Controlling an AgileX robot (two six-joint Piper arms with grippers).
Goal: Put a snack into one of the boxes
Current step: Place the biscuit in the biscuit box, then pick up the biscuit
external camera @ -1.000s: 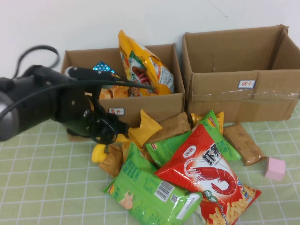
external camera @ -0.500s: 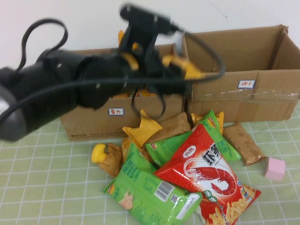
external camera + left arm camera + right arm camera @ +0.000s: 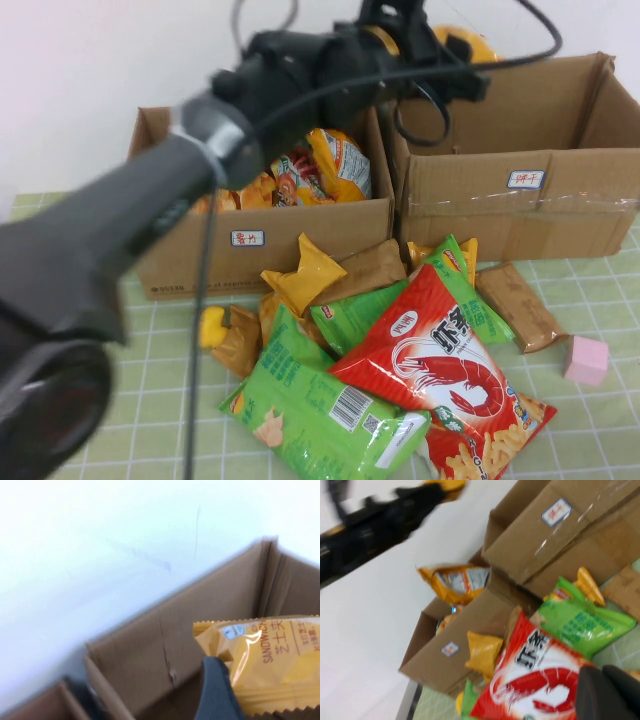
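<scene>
My left arm reaches across the high view, and its gripper (image 3: pixel 452 62) hangs above the back left of the right cardboard box (image 3: pixel 520 180). It is shut on a yellow sandwich-cracker packet (image 3: pixel 470 40). In the left wrist view the packet (image 3: pixel 270 660) sits against one dark finger (image 3: pixel 216 692) over the box's inner wall (image 3: pixel 150 650). The left box (image 3: pixel 260 240) holds an orange chip bag (image 3: pixel 335 165). My right gripper (image 3: pixel 612 695) is shut and empty, low in front of the snack pile near the red shrimp bag (image 3: pixel 530 680). It does not show in the high view.
A pile of snacks lies in front of the boxes: a red shrimp bag (image 3: pixel 440 360), green bags (image 3: pixel 310 400), brown packets (image 3: pixel 518 305) and a yellow packet (image 3: pixel 300 275). A pink cube (image 3: pixel 586 360) sits at the right. The left arm's cable loops over the left box.
My left arm has swung from the pile's left side up and to the right, carrying the yellow packet over the right box. The orange chip bag in the left box has not moved.
</scene>
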